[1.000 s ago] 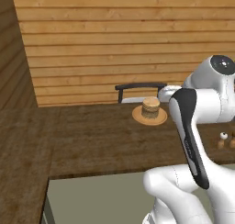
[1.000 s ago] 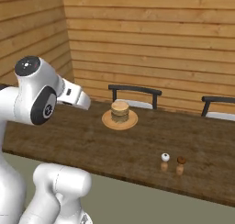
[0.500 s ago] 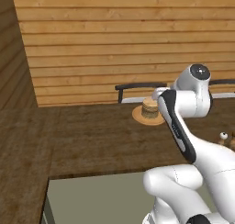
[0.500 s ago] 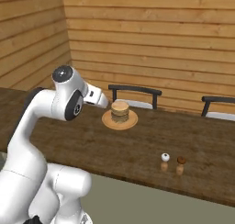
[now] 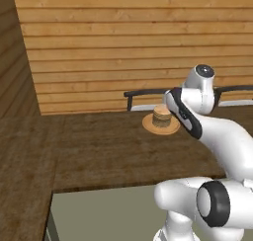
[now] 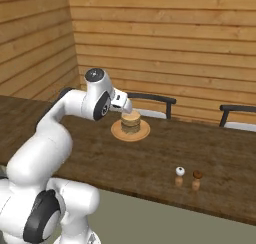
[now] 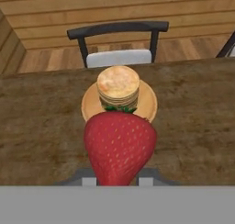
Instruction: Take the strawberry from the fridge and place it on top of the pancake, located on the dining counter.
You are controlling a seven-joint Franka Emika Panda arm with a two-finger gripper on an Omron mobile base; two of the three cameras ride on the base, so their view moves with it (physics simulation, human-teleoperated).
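1. Gripper (image 6: 128,107) is closed on the strawberry (image 7: 120,145). In the hand view the fruit sits between the two finger tips, leafy end pointing away from the camera, and hides most of the jaws.
2. The strawberry is in the air, not on anything. In the hand view it lines up just short of the pancake (image 7: 119,86). The right base view puts the hand at the stack's near-left side and slightly above it.
3. The pancake stack is upright on its plate (image 7: 148,103), on the counter (image 6: 165,153). Its top is bare, nothing on it yet.
4. Progress, judged from this: fetch and carry are done, and the arm is reaching over the counter toward the plate. Placement is left.
5. Remaining: bring the fruit over the stack's centre, lower it to contact, open up, pull back.
6. Risk: the fruit is rounded and the stack top is small, so an off-centre release could roll it onto the plate.
7. Also there: a chair (image 7: 118,40) behind the plate, two small shakers (image 6: 186,177) well off to the right.
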